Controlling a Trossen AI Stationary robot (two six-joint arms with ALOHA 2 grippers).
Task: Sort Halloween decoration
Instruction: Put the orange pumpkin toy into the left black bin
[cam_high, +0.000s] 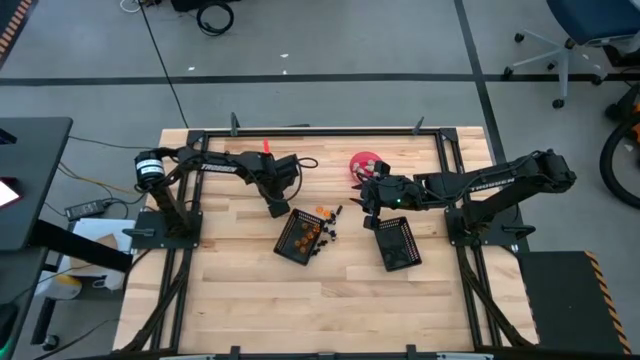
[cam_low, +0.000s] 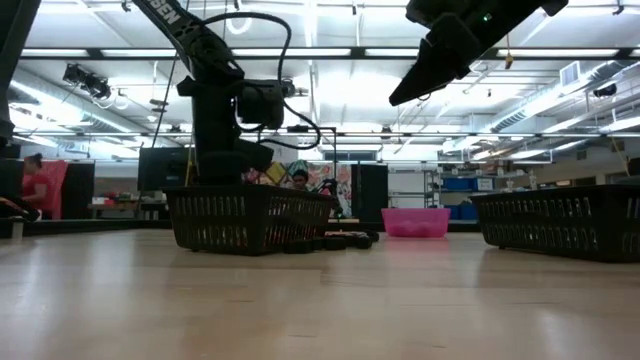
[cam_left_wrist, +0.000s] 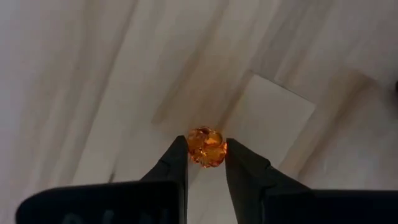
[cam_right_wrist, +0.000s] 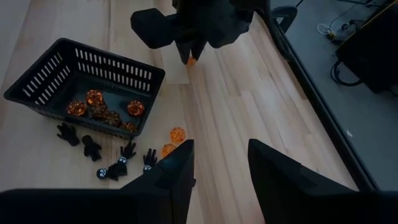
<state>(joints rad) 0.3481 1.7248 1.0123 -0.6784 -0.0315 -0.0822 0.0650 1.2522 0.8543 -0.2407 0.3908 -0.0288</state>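
While left gripper pinches an orange piece off the table, you'd carry it to the basket w/ the other orange ones; right gripper waits spread.

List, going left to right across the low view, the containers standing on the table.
Black mesh basket with the left arm behind it → pink bowl → second black mesh basket.
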